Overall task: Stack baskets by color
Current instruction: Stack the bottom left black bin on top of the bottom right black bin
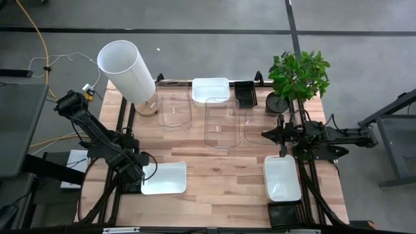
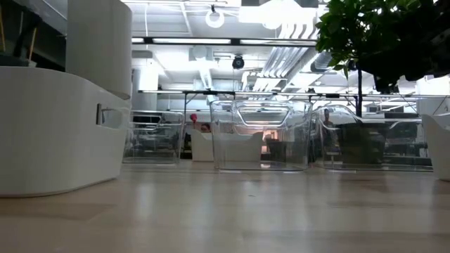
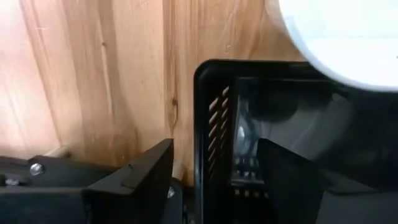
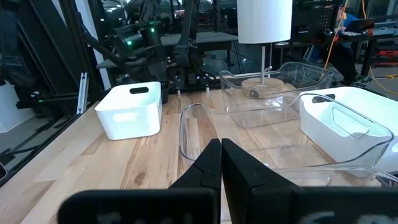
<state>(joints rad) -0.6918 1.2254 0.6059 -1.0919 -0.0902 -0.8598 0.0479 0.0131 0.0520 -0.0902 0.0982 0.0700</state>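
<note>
1. Wooden tabletop (image 1: 221,175), pale planks, fills our high view; grey floor surrounds it.
2. Nearest us, at the front edge toward the right corner, we note a small black slotted basket (image 1: 286,215).
3. Just behind it sits a white basket (image 1: 282,178), long side running front to back, near the right edge.
4. Toward the front left, another white basket (image 1: 164,178) lies beside the left gripper (image 1: 144,173). Its fingers (image 3: 146,177) stand spread; in the left wrist view a black slotted basket (image 3: 280,143) sits between them, with a white rim touching over it. We cannot tell whether the fingers touch it.
5. Mid-depth, at the right edge, the right gripper (image 1: 283,151) hangs above the table, fingers (image 4: 205,165) pressed together, holding nothing.
6. Center, three clear baskets: one in the middle (image 1: 221,122), one left of it toward the back (image 1: 173,108), a third to the right (image 1: 257,127), partly under the right arm.
7. Back edge: the third white basket (image 1: 210,91), with a black slotted basket (image 1: 245,93) beside it.
8. Back left corner: a big white cylinder (image 1: 127,70), upright on its stand. Back right corner: a potted plant (image 1: 298,77).
</note>
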